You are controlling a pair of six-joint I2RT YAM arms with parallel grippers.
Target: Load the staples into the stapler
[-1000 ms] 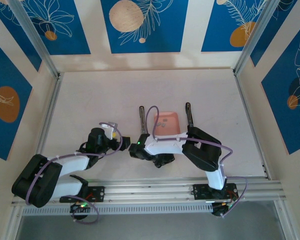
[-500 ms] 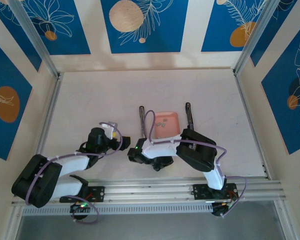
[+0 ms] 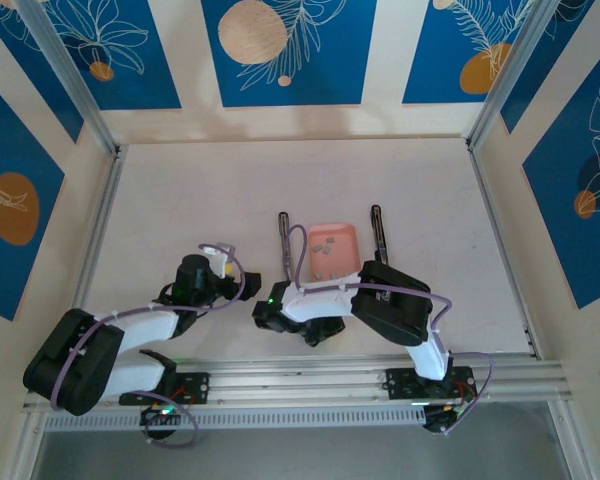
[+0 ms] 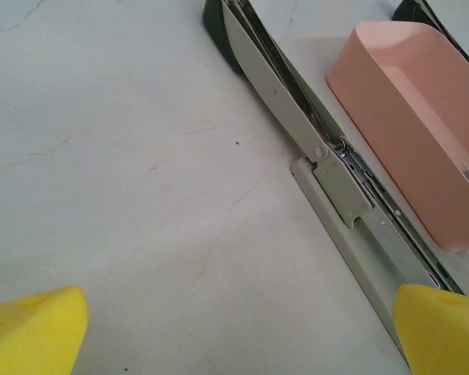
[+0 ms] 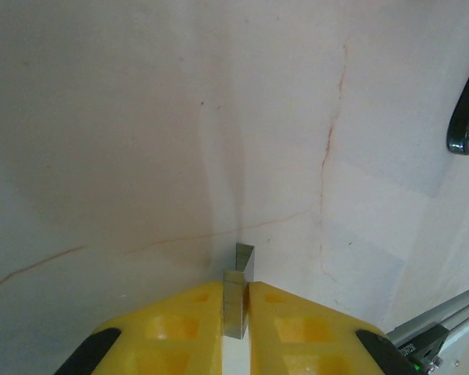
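Evidently the right gripper (image 5: 236, 294) is clamped tight on a single strip of staples (image 5: 234, 303), which stands upright and edge-on between its yellow pads with its upper end poking clear of them; pinching the strip by its flat sides near one end looks chosen so the free part can be lowered legs-down onto the channel. It hangs over bare table (image 5: 141, 141), just short of the stapler (image 4: 340, 183), so the strip is lifted but not yet loaded. The left gripper (image 4: 234, 337) hovers with its jaws spread wide and nothing between them, the right-hand yellow finger over the stapler's near end, probably ready to pin it flat while the other arm feeds the strip in. The stapler lies open on the table beside the pink tray (image 4: 399, 109): a dull grey pressed-metal cover hinged at a small rivet, a narrow trough with a thin spring along it, and a black base at the far end. A separate black bar (image 3: 378, 230) lies just past the tray's other side. The tray is smooth matt plastic with rounded corners, and a few spare strips (image 3: 323, 250), tiny and dark grey, lie inside it. The tabletop is pale, faintly veined like marble, and looks slick enough for the light stapler to slide if nudged
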